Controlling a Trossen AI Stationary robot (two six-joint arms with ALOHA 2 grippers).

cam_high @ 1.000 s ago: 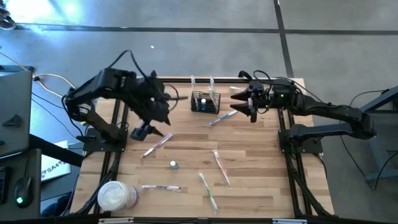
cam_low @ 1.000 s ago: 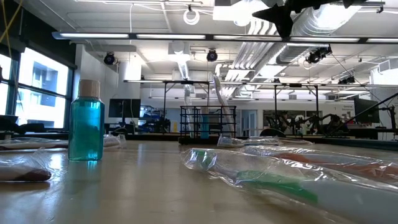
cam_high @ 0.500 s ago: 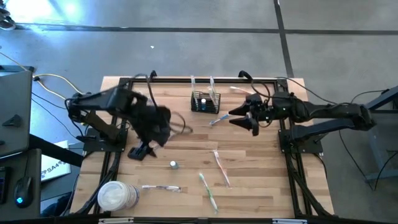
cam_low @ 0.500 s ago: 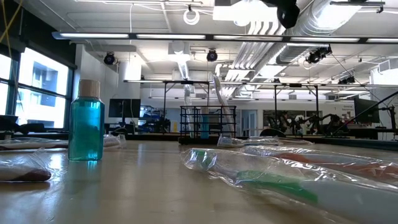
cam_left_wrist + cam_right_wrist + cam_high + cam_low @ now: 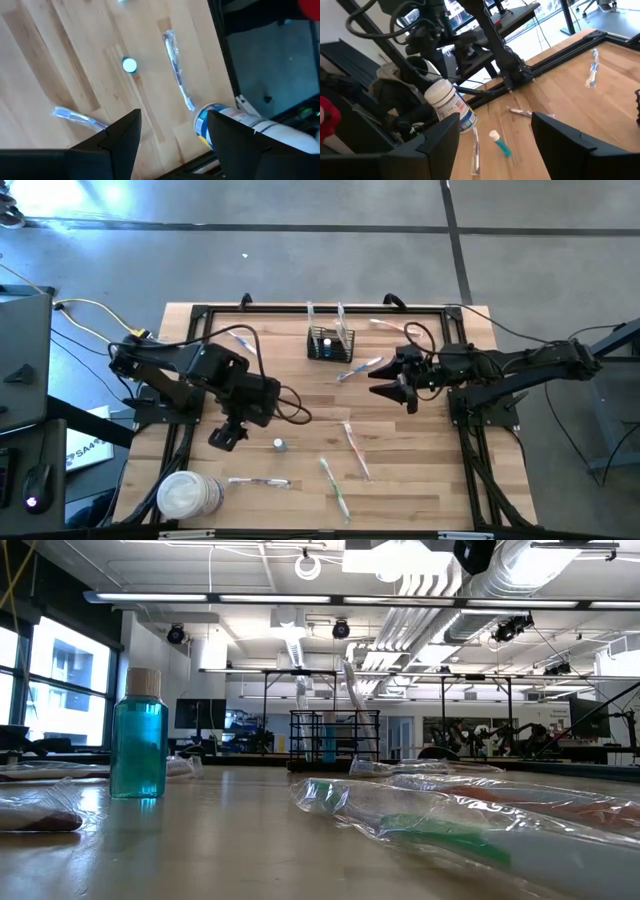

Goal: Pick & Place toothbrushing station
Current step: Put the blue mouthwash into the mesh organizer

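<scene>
At the lower left of the high view we saw a white tub (image 5: 188,495) at the near edge of the worktop (image 5: 300,430), with a wrapped toothbrush (image 5: 258,481) lying just beside it. Two more wrapped brushes (image 5: 335,487) lay in the lower middle of the frame, one green, one pale. A small blue bottle (image 5: 280,444) stood a little farther in, upright; in the low view it rose at the left (image 5: 137,735).

The left claw (image 5: 227,433) hung over the worktop left of centre, near that bottle. From its wrist view we saw its fingers (image 5: 120,135) spread wide with nothing between them, and the tub (image 5: 235,125) beyond.

The right claw (image 5: 397,387) sat right of centre, pointing toward the middle. Its fingers (image 5: 442,137) were also wide apart and empty.

Farthest off, at the upper middle of the high view, the black mesh basket (image 5: 329,343) stood upright on the worktop with toothbrushes sticking up from it. Another brush (image 5: 360,367) lay just beside it, between basket and right claw. Neither claw touched the basket.
</scene>
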